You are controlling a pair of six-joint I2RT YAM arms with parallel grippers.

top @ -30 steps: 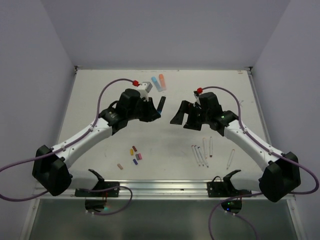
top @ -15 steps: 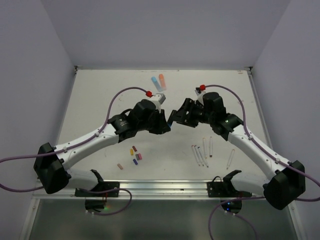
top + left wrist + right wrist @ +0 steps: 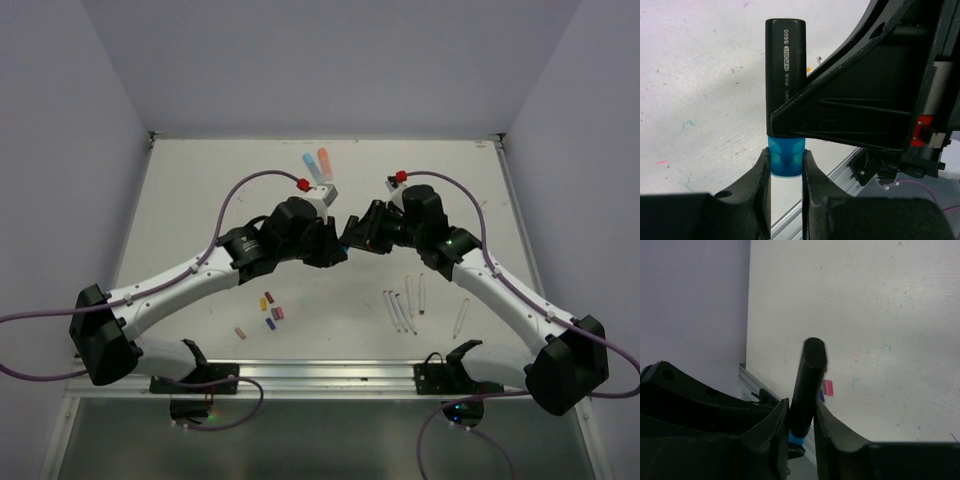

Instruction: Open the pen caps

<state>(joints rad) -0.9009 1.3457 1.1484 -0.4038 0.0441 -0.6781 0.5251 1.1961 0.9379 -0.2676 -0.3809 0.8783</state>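
A black marker (image 3: 785,65) with a blue cap (image 3: 785,157) hangs in the air between both arms over the middle of the table. My left gripper (image 3: 786,165) is shut on the blue cap. My right gripper (image 3: 800,410) is shut on the black marker body (image 3: 807,385), and a strip of the blue cap (image 3: 796,440) shows just below its fingers. In the top view the left gripper (image 3: 335,245) and the right gripper (image 3: 355,238) meet tip to tip, hiding the marker. Several small coloured pen caps (image 3: 270,308) lie loose near the front left.
Several thin white pens (image 3: 405,300) lie front right, with one more (image 3: 461,317) further right. A blue and a salmon marker (image 3: 318,165) lie at the back centre. A pink cap (image 3: 828,388) lies below the held marker. A metal rail (image 3: 320,375) runs along the near edge.
The left arm swung inward and met the right one over the table's middle. The right gripper went from wide open to shut on the black marker body. The left kept its grip.
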